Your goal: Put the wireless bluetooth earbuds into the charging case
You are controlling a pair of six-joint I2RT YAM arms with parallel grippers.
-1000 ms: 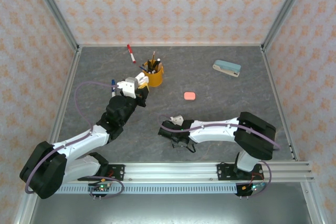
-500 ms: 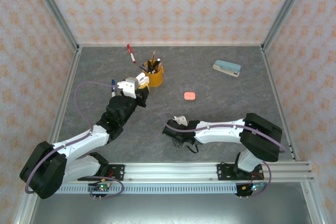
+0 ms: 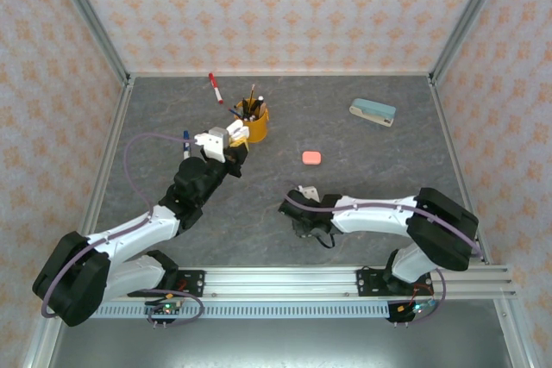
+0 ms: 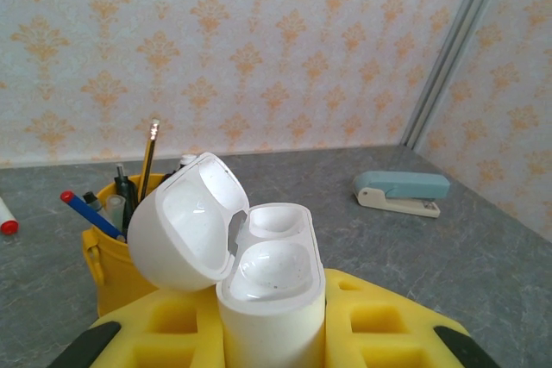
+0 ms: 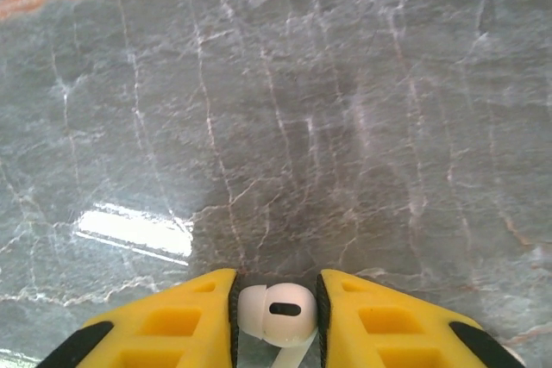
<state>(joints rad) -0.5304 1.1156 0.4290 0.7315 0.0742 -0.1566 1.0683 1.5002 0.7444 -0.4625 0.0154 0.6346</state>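
**A:** What do we see from the top view?

**B:** A grey marbled surface (image 3: 388,170) enclosed by orange-patterned walls. Our left arm (image 3: 138,228) stretches towards a yellow pen cup (image 3: 254,125). Our right arm (image 3: 379,213) lies low near the front. A pink eraser (image 3: 311,158) and a stapler (image 3: 373,112) sit well apart.

**A:** And the left wrist view?

**B:** Our left tool (image 4: 272,333) is clamped on the white charging case (image 4: 272,277). The case is upright with its lid open and both wells empty.

**A:** And the right wrist view?

**B:** Our right tool (image 5: 276,309) pinches a white earbud (image 5: 269,308) by its rounded head over the glossy surface. We judge it very light, rigid and slick, so it may twist free. A gentle hold across the head suits it.
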